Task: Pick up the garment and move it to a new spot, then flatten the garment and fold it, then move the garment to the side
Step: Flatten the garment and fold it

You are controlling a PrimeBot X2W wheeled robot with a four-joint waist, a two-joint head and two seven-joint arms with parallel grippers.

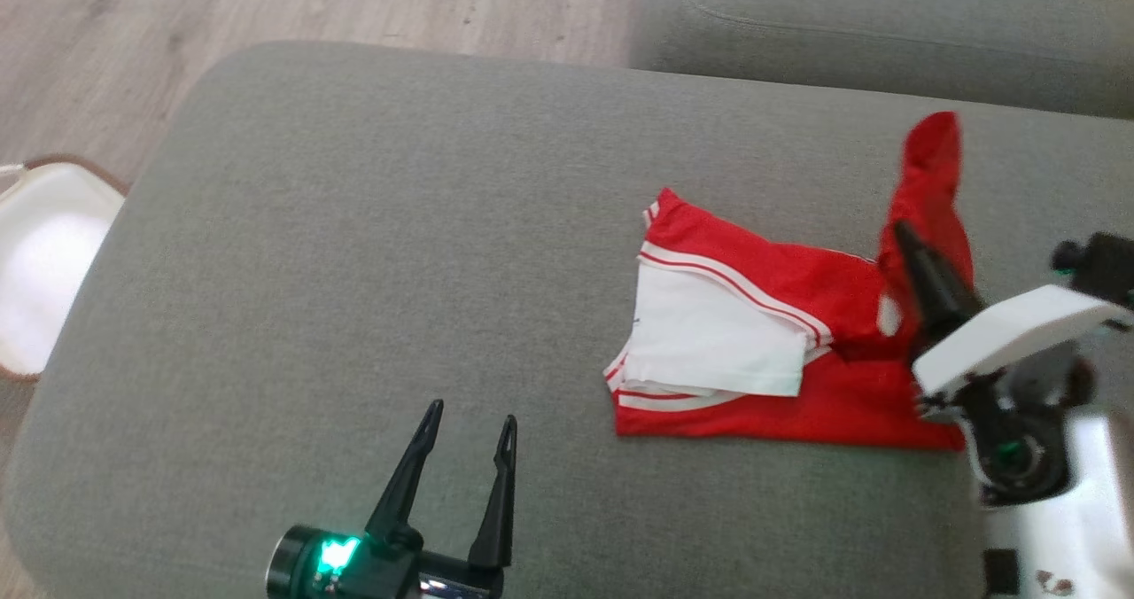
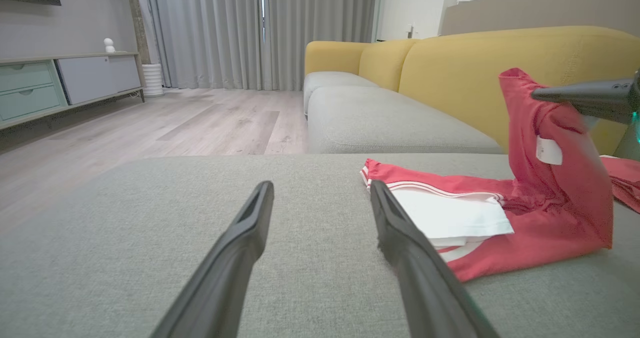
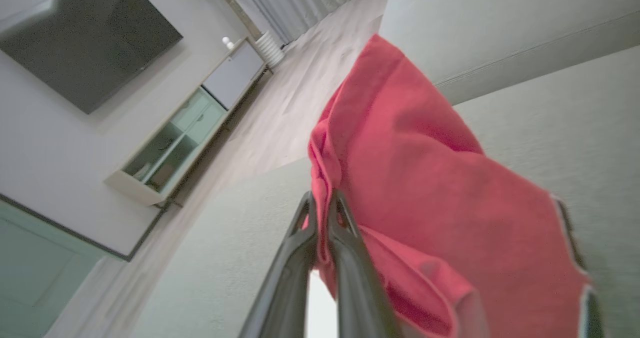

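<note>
The garment point(image 1: 780, 351) is a red shirt with white panels and white stripes, lying partly folded on the right of the grey sofa cushion point(image 1: 354, 253). One red corner stands lifted above the rest point(image 2: 555, 178). My right gripper point(image 1: 904, 236) is shut on that raised red cloth, and in the right wrist view the garment point(image 3: 425, 188) is pinched between the closed fingers point(image 3: 320, 213). My left gripper point(image 1: 469, 426) is open and low on the cushion, well to the left of the garment, with nothing between its fingers point(image 2: 250, 223).
A white round basket point(image 1: 44, 262) sits on the wooden floor past the cushion's left edge. A second grey seat cushion point(image 1: 886, 23) lies beyond, with a yellow sofa back point(image 2: 500, 63) behind it. A low cabinet point(image 2: 60, 83) stands against the wall.
</note>
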